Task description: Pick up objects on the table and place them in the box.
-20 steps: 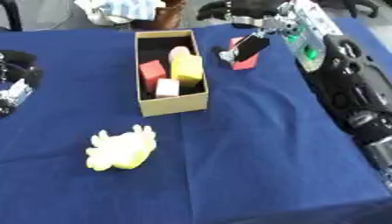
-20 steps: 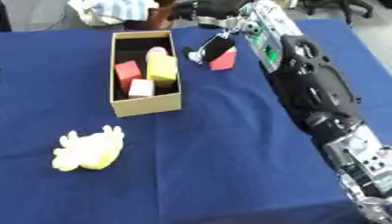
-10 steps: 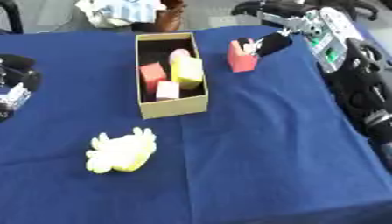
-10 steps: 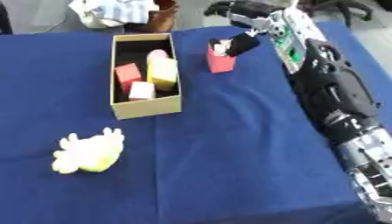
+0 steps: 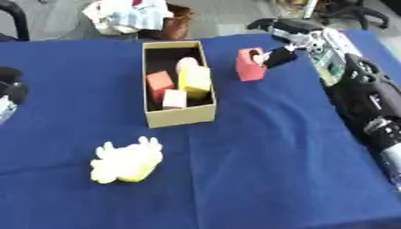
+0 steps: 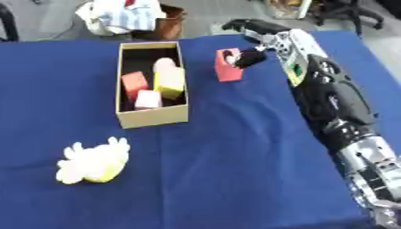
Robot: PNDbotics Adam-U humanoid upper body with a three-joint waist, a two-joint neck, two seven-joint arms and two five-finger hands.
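Right hand (image 5: 275, 56): fingers still open at the right side of the red block (image 5: 250, 65) — thumb tip shows at the block's upper right edge, the rest of the fingers curl back above it.
Red block: upright, just right of the box, near its far end. Its bottom is touching the cloth.
Right arm (image 6: 329, 94): black with a green-lit panel, comes in along the right side and reaches up toward the far right of the table.
Box (image 5: 179, 116): tan cardboard, open top, long side running away from the robot, sitting middle-left on the cloth.
Inside the box: a red cube (image 5: 159, 83) on the left, a yellow block (image 5: 196, 81) beside it on the right, a small pink cube (image 5: 174, 99) nearer the front, and something pale pink and rounded (image 5: 186, 63) toward the back.
Yellow plush toy (image 5: 125, 160): soft and lumpy, lying on the cloth well in front of the box, a bit to its left — nothing touching it.
Left hand (image 5: 9, 91): only a dark bit shows at the left edge, honestly can't tell what the fingers are doing.
Table (image 5: 250, 170): covered in a blue cloth.
Behind the table: a bundle of light striped cloth (image 6: 124, 17) on something brown, off the far edge.
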